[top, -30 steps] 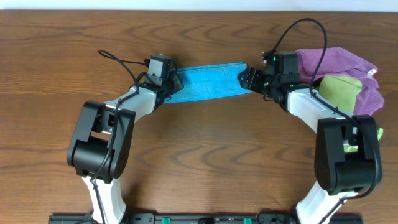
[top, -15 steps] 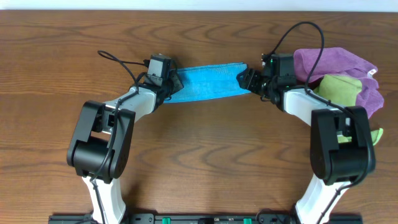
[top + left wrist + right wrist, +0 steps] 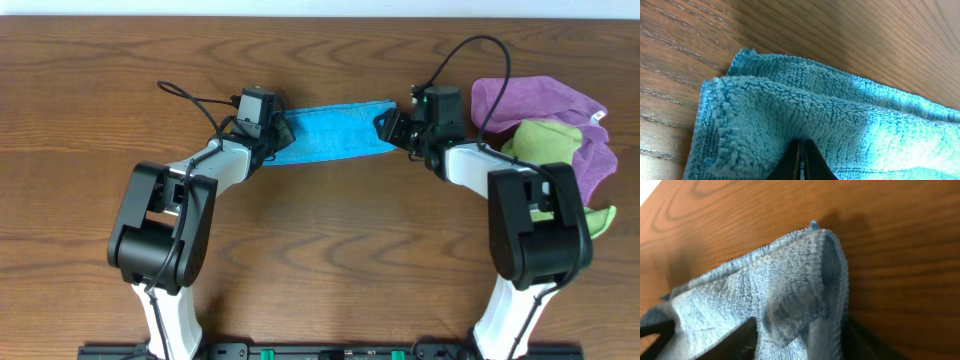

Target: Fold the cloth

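The wooden table [image 3: 320, 260] carries everything. The left arm [image 3: 165, 225] and the right arm [image 3: 535, 230] both reach towards the far half of it. At the far right lies a crumpled purple cloth [image 3: 545, 98], and a lime-green cloth [image 3: 545, 145] lies partly on top of it.

The sky-blue cloth [image 3: 335, 132] lies flat on the table as a long band between the two grippers, near the far edge, apart from the purple one. It has more than one layer at its ends.

The left gripper [image 3: 281, 136] is at the left end of the band. Its fingers are pressed together and pinch the blue fabric between their tips. The right gripper [image 3: 388, 125] is at the right end. Its fingers stand partly apart, with the end of the cloth between them.
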You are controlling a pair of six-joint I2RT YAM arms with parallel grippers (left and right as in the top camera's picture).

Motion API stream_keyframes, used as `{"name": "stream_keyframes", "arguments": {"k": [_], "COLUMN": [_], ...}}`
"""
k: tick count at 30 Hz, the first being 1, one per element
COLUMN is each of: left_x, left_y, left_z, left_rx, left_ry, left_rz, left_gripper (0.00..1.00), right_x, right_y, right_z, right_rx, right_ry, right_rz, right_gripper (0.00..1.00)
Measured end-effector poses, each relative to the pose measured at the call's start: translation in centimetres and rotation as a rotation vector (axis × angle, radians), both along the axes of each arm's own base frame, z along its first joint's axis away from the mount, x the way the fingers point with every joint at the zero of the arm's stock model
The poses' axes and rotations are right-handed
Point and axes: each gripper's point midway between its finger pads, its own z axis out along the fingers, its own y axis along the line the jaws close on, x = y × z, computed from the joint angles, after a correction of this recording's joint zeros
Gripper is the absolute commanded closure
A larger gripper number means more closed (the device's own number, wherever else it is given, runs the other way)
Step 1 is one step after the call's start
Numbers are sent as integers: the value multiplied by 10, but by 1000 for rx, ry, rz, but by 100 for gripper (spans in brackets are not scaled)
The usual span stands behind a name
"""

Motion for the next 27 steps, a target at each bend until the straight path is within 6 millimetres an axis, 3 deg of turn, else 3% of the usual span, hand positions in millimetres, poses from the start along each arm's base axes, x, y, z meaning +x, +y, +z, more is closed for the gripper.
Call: {"name": "stream_keyframes", "arguments": {"k": [5,13,17,21,27], "left_x": [0,0,1,2,2], "left_y": [0,0,2,6,6], "left_z": [0,1,1,1,2], "left_rx": [-2,-17,-35,-50,-61], "left_ry": [0,5,10,15,19], "left_rz": [-2,-5,-6,3,10], "left_gripper": [94,94,94,94,94], "right_x": [9,14,16,15,2], "right_y": [5,14,19,32,68], "right_z": [2,19,42,75,82], "right_rx": [19,58,66,79,78], "right_ry": [-49,-103,-149,-217,-236], "right_rz": [1,32,43,70,146], "right_gripper": [98,98,99,98,99]}}
